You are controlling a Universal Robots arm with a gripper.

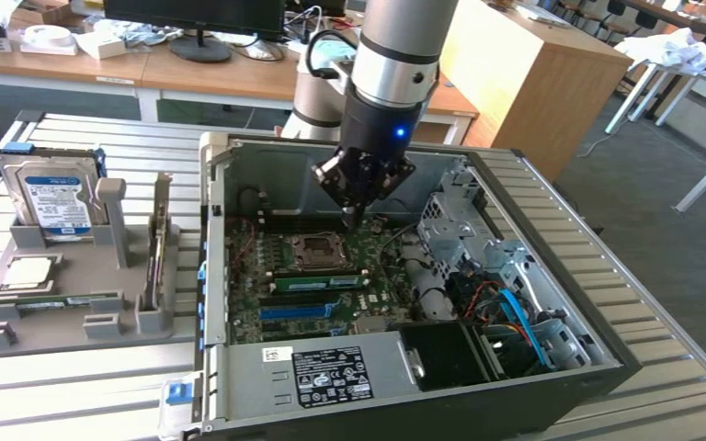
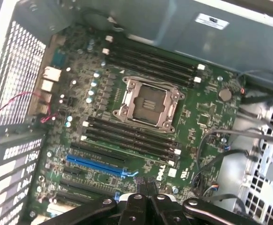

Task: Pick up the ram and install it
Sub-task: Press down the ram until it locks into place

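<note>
Tool (image 1: pixel 353 209) hangs at frame centre inside the open computer case (image 1: pixel 537 230), fingers clenched together with nothing between them, tip well above the motherboard (image 2: pixel 103 117). The ram (image 1: pixel 69 301), a flat green stick, lies in the grey holder (image 1: pixel 71 266) at lower left, well apart from the tool.

Risk, judged: a pinched tip brought lower could scrape the bare CPU socket (image 2: pixel 148 103) or snag loose cables (image 1: pixel 500 303). Board is densely studded; black slots (image 2: pixel 132 136) are long and narrow; the case is thin, sharp-edged sheet metal.
</note>
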